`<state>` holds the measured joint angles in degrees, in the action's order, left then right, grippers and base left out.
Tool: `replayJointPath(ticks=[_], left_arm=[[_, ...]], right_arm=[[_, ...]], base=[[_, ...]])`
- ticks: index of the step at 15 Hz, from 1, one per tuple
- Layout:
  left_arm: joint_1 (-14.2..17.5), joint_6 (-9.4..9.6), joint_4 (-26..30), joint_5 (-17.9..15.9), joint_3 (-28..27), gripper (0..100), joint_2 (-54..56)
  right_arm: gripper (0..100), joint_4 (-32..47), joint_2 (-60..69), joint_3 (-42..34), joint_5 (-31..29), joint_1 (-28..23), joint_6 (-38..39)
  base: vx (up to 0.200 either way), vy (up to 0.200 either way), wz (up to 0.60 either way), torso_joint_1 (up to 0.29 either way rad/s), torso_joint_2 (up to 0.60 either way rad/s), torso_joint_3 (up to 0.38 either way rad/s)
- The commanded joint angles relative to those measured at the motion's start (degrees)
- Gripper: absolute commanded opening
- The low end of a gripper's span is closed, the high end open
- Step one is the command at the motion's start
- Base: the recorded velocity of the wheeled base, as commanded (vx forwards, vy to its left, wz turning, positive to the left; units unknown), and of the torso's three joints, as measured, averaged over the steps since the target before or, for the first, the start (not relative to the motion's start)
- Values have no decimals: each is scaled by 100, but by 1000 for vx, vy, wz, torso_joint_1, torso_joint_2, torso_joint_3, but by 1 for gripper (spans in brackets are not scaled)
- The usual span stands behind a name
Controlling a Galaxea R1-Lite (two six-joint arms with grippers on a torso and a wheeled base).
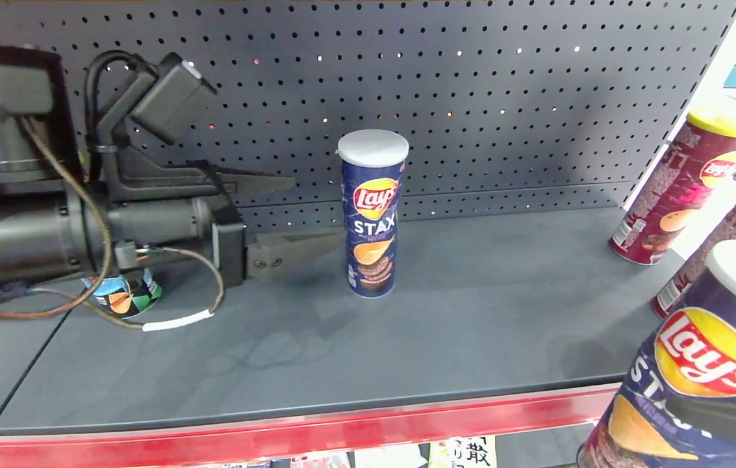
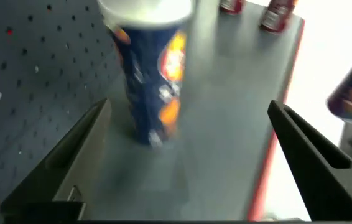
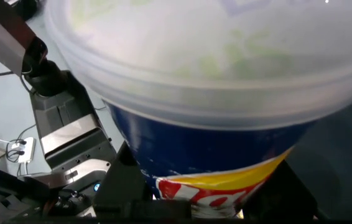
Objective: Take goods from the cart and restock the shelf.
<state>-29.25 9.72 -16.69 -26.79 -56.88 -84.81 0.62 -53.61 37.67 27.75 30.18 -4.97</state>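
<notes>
I stand beside the dark grey metal shelf [image 1: 471, 325] with a red front edge and a perforated back panel [image 1: 504, 97], and most of its board is free. The black left gripper [image 1: 317, 209] hangs low over the shelf with its two fingers spread wide and nothing between them, just beside the tall blue cardboard chips can with a white plastic lid [image 1: 373, 214], which stands upright near the middle. The right gripper [image 3: 210, 193] is closed around a second blue chips can with a white lid [image 1: 699, 364], held in front of the shelf edge on the right, not yet above the board. Two dark red chips cans with yellow lids [image 1: 673, 188] stand at the far right end. I judge that the step is to grasp the standing blue can with the left gripper. It is good to keep the right gripper still with its can, and close the left fingers only when the standing can is between them. These cans are tall and narrow, so the left fingers should go around the standing one and close on it.
</notes>
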Motion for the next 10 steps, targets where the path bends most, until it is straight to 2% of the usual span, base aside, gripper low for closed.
replayJointPath(ticks=[1,4,7,10], left_arm=[[-37,4,-186,-1,-368,100,-774],[-99,30,-203,16,-869,100,-1240],[-99,259,-203,25,-1176,100,-1609],[-108,259,-221,113,-1493,100,-1820]], right_arm=[[0,-1,-26,4,3,5,-4],[0,-1,-44,4,3,-4,5],[0,-1,-44,4,3,-4,5],[0,-1,-44,-5,3,-4,49]], base=[[0,0,0,0,0,0],[0,0,0,0,0,0],[0,0,0,0,0,0],[0,0,0,0,0,0]])
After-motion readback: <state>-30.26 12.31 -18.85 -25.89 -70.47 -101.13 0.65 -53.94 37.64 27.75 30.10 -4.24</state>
